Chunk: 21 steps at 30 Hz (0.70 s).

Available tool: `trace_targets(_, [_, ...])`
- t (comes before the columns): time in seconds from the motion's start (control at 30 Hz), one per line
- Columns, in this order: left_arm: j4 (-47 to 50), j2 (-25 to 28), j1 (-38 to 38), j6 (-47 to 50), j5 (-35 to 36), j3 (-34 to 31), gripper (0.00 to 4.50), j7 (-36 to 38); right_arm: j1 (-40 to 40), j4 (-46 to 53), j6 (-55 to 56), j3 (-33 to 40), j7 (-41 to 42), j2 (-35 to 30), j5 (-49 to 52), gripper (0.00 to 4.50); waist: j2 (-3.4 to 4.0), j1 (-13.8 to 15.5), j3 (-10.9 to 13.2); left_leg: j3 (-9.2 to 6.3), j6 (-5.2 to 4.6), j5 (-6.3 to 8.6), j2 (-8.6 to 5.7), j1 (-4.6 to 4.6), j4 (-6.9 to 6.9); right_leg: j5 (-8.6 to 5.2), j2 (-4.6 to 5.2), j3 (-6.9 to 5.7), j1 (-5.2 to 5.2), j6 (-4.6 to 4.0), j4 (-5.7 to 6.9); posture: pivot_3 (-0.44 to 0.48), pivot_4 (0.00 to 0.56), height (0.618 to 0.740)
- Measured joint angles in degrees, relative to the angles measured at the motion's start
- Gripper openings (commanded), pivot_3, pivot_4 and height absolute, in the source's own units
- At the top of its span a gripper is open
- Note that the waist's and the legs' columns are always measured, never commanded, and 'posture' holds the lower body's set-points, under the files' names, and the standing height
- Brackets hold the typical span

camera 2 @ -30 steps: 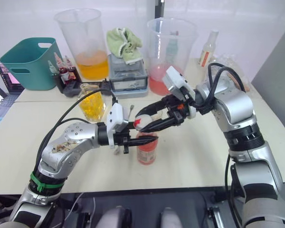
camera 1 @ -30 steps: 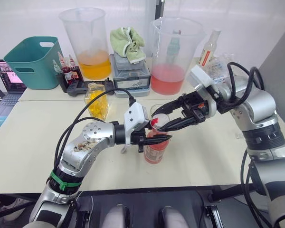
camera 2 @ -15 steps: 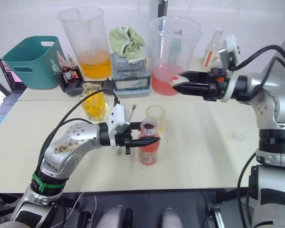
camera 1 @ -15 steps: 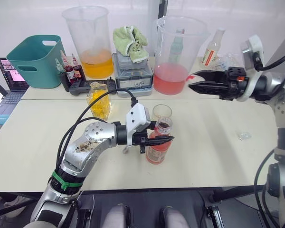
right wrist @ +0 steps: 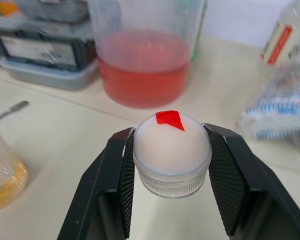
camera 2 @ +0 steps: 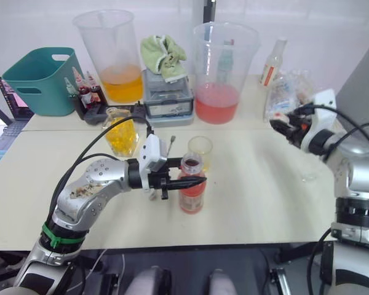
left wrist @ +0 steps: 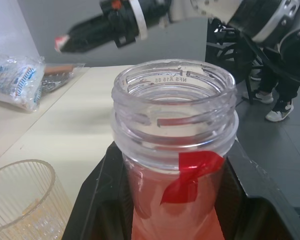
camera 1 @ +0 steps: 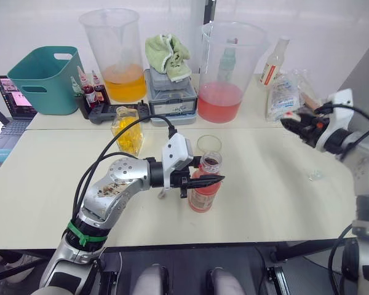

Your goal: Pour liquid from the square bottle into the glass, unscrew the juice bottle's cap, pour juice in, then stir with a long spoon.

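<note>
The left pincer [camera 1: 204,179] grips the slim clear plastic juice bottle of pink-red liquid [camera 1: 203,192], open-mouthed and upright at the bench's [camera 1: 49,178] near middle. Out to the right, the right pincer [right wrist: 168,192] holds the small round white screw cap [right wrist: 171,152] clamped between its fingers. Unscrewing looks complete. Next, the cap likely wants setting down, then juice tipped into the small clear ribbed glass [camera 1: 209,144] standing just behind the bottle.
</note>
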State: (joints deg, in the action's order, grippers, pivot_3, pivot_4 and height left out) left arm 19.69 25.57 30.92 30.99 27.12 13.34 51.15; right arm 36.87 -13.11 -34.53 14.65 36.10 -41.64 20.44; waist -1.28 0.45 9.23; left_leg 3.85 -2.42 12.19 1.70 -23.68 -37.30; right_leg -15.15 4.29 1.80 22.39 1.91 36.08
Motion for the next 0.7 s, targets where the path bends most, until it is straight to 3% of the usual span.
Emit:
trace_targets(0.3, [2.2,0.8,-1.8,0.5,0.0,-1.2,1.56,-1.3,0.6,-9.4,4.3,-2.0,-10.8,4.2,-7.6,1.59,0.01,-0.8,0.0,0.0,0.0,0.0,0.02,0.04,0.0,0.0,-0.19,0.13,0.0,0.03,0.01,0.0,0.15,0.74])
trace_targets(0.7, [3.3,1.3,-1.9,2.1,0.3,-1.8,1.56,-2.2,2.6,-20.4,6.3,-6.2,-11.4,6.7,-11.7,1.59,0.01,-1.3,0.0,0.0,0.01,0.0,0.06,0.07,0.01,-0.01,-0.43,0.49,0.0,0.06,0.01,0.0,0.15,0.74])
